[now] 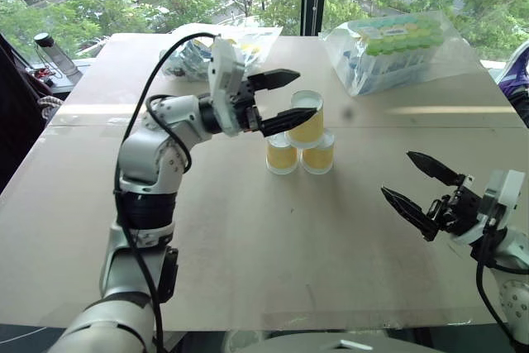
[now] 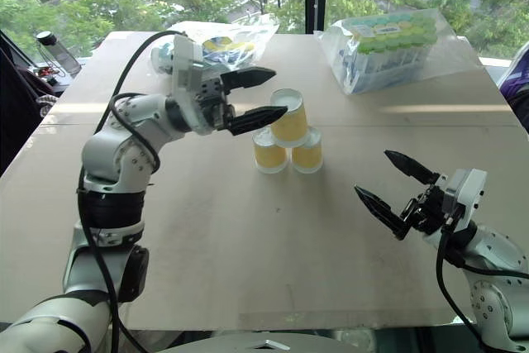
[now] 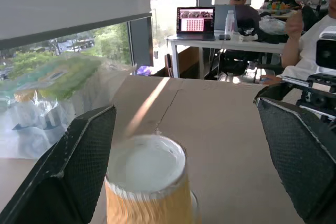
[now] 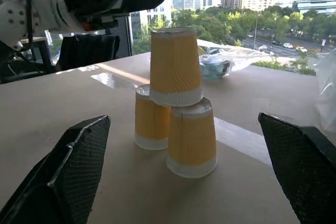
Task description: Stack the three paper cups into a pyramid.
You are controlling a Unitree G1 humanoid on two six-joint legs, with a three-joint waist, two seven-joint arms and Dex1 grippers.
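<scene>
We had the wide tan wooden desk under everything, set against the windows. At its far edge sat a large clear plastic bag of green-and-blue packaged goods, right of the window post, and a smaller clear plastic bag of packaged items to the left of it, behind the left arm.

The pyramid of the three yellow-orange tapered paper cups stood mid-desk, all upside down with white bases up: two bottom cups side by side and touching, the top cup resting across both.

Left tool hung level at top-cup height, pointing toward the robot's right, black fingers spread wide. One finger sat behind the top cup, the other in front of it; in the left wrist view there was a gap on each side, so nothing was clamped.

Right tool hovered above the desk, well apart from the stack on the robot's right, fingers wide apart and empty.
</scene>
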